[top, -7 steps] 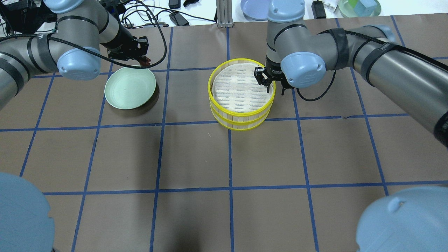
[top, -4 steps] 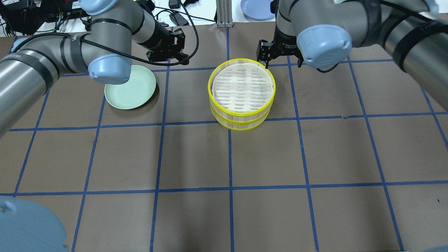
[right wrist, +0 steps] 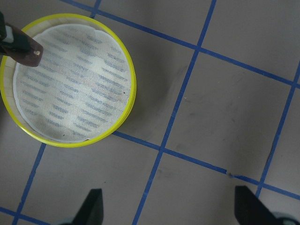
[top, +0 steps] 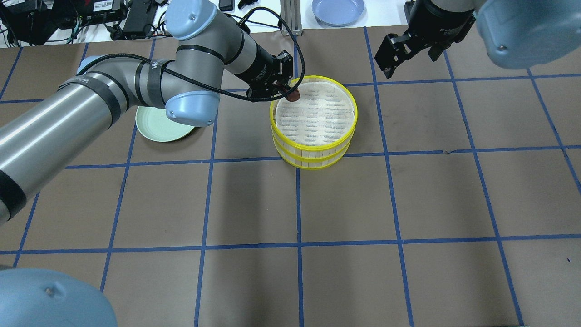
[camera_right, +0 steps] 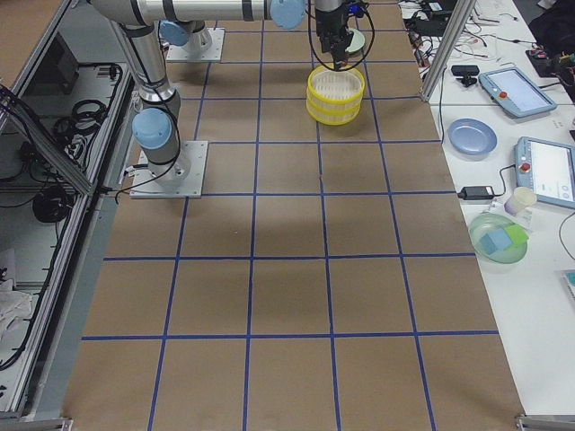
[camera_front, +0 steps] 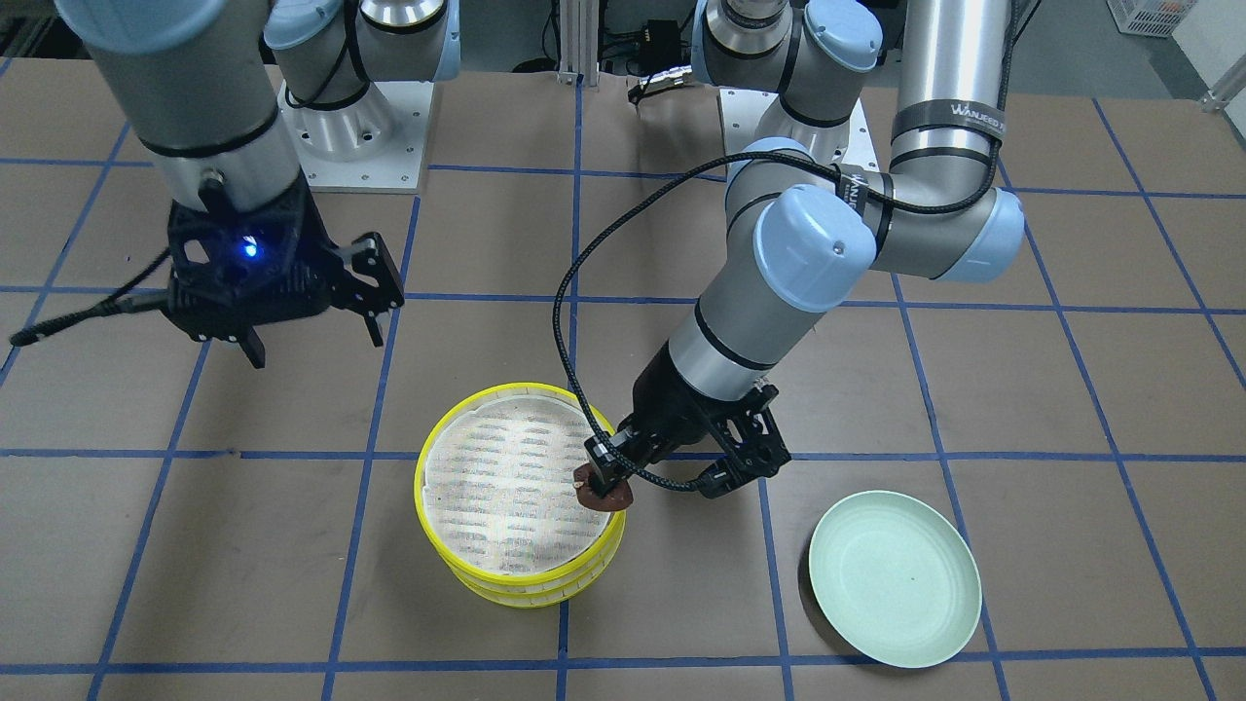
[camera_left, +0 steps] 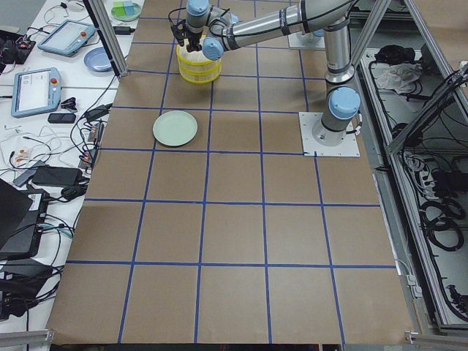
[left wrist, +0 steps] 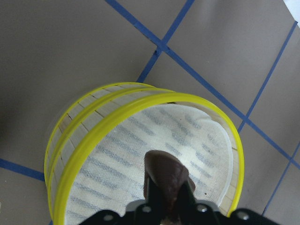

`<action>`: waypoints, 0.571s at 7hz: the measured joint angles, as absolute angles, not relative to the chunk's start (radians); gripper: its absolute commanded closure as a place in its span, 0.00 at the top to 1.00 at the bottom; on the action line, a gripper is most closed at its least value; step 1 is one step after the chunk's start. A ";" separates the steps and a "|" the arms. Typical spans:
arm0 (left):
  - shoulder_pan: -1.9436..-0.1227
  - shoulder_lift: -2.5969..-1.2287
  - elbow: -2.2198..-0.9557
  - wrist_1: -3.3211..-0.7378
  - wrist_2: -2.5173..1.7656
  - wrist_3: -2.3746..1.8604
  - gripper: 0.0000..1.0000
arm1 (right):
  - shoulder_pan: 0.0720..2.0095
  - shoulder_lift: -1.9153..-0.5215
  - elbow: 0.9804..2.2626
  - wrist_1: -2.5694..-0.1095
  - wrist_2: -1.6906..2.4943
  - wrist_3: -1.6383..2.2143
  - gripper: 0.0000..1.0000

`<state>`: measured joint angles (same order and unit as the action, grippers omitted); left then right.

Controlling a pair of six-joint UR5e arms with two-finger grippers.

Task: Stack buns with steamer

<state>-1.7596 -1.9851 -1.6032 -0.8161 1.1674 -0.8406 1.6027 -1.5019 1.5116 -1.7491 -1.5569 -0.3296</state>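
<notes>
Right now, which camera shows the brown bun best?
Left wrist-mounted: the brown bun shows large and close, pinched in the left hand above the steamer mesh. Front-facing and overhead show it small, by the rim. The right wrist view catches it at the frame's edge. The side views barely resolve it.

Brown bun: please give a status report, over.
Left gripper shut on brown bun, over steamer near its rim. Right gripper open, aside. Nothing in the way.
</notes>
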 measured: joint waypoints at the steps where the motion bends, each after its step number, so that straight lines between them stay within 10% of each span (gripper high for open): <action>1: -1.763 -1.990 -1.603 -0.816 1.160 -0.834 1.00 | 1.601 -1.507 1.518 -1.745 -1.555 -0.342 1.00; 4: -1.762 -1.977 -1.583 -0.849 1.169 -0.774 1.00 | 1.599 -1.510 1.522 -1.742 -1.553 -0.346 1.00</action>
<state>-1.7617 -1.9766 -1.5835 -0.8486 1.1685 -0.7743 1.5986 -1.5099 1.5221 -1.7417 -1.5535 -0.3462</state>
